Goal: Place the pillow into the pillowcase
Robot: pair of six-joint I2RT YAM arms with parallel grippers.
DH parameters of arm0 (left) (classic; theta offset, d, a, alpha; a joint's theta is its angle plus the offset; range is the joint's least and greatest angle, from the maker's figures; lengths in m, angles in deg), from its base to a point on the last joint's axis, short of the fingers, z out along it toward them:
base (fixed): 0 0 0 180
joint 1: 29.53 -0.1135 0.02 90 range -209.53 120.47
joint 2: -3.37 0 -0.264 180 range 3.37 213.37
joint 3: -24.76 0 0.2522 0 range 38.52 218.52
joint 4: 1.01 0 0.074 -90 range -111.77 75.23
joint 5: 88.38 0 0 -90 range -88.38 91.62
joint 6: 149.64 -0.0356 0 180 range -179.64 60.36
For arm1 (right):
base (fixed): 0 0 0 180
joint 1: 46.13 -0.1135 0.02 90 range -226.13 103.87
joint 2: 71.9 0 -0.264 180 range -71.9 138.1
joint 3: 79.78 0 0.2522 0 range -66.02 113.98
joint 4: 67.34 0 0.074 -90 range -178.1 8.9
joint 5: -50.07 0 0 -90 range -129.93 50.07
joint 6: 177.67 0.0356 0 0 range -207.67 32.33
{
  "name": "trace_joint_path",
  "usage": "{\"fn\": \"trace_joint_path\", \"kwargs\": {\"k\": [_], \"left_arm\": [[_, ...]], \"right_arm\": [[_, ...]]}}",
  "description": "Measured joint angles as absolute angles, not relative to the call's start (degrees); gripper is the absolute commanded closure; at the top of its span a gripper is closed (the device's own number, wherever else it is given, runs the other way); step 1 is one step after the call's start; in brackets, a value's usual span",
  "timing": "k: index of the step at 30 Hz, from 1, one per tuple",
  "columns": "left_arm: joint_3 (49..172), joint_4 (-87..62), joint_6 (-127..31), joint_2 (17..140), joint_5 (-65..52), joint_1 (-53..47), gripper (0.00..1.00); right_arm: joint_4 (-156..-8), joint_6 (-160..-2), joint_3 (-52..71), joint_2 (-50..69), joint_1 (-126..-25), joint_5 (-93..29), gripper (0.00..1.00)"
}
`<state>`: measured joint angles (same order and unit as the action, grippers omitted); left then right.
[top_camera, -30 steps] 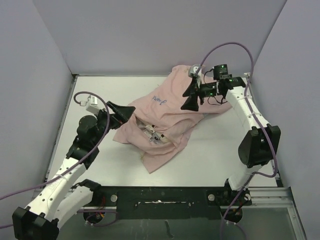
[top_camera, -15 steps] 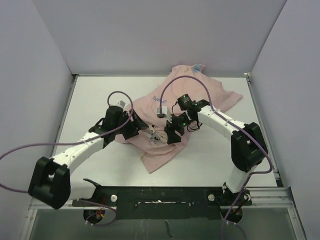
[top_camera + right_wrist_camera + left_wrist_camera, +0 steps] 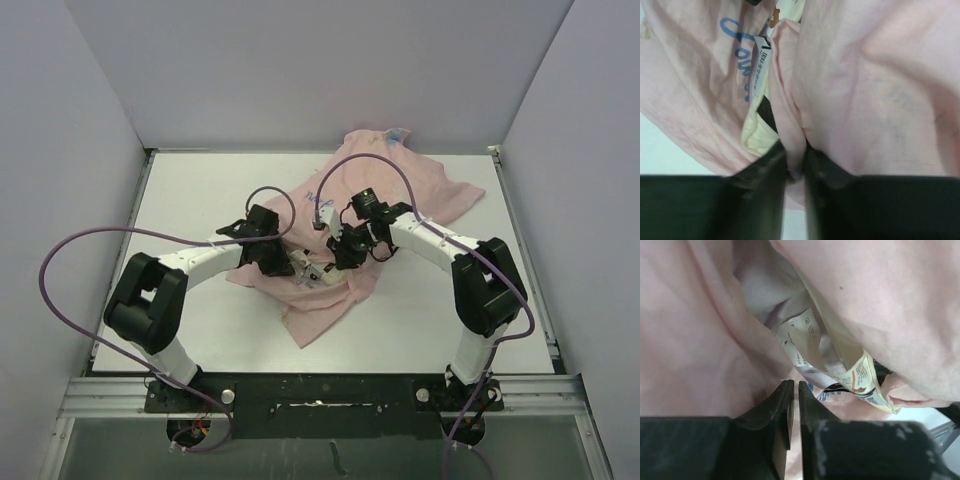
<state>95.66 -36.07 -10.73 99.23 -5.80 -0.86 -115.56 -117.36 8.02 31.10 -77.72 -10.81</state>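
The pale pink pillowcase [image 3: 395,190] lies crumpled across the middle and back right of the table, with blue writing on it. The pillow is mostly hidden inside it. A cream strip of the pillow [image 3: 756,142] and its white care tags [image 3: 801,335] show at the opening. My left gripper [image 3: 288,264] sits at the left side of that opening. Its jaws are closed to a thin slit on the pink pillowcase [image 3: 700,330] at their tips [image 3: 793,384]. My right gripper [image 3: 342,255] is at the right side, shut on a fold of the pillowcase [image 3: 880,90] pinched between its fingers [image 3: 795,150].
The white table [image 3: 200,190] is walled at the left, back and right. A black rail [image 3: 320,385] with both arm bases runs along the near edge. Purple cables loop above each arm, one out over the table's left side [image 3: 60,260].
Both arms have come down to the pillowcase's opening. Both grippers have gone from wide open to closed on the fabric.
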Motion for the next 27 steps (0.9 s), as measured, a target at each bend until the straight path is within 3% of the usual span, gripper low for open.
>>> {"fn": "trace_joint_path", "kwargs": {"k": [2,7,17,20,24,27], "left_arm": [[95.7,-35.8,-11.9,99.2,-7.2,-0.9,1.0],[95.5,-35.7,-14.1,98.0,-9.1,-1.0,1.0],[99.7,-31.1,-16.6,76.8,-11.2,-2.5,0.98],[101.0,-29.0,-17.4,75.9,-12.1,-3.1,0.7],[97.1,-28.8,-18.1,75.6,-12.3,-3.8,0.44],[90.5,-28.5,-18.1,74.3,-11.8,-5.2,0.4]], "right_arm": [[-115.5,-116.6,7.7,31.1,-77.7,-9.9,0.98],[-115.4,-115.6,7.7,31.1,-76.9,-5.7,1.0],[-116.1,-114.8,7.7,31.1,-74.5,1.9,0.99],[-117.3,-115.6,7.9,31.1,-74.5,4.4,0.85],[-120.9,-118.4,8.5,30.8,-74.2,9.4,0.73],[-123.8,-121.3,9.3,29.8,-73.8,13.1,0.71]]}}
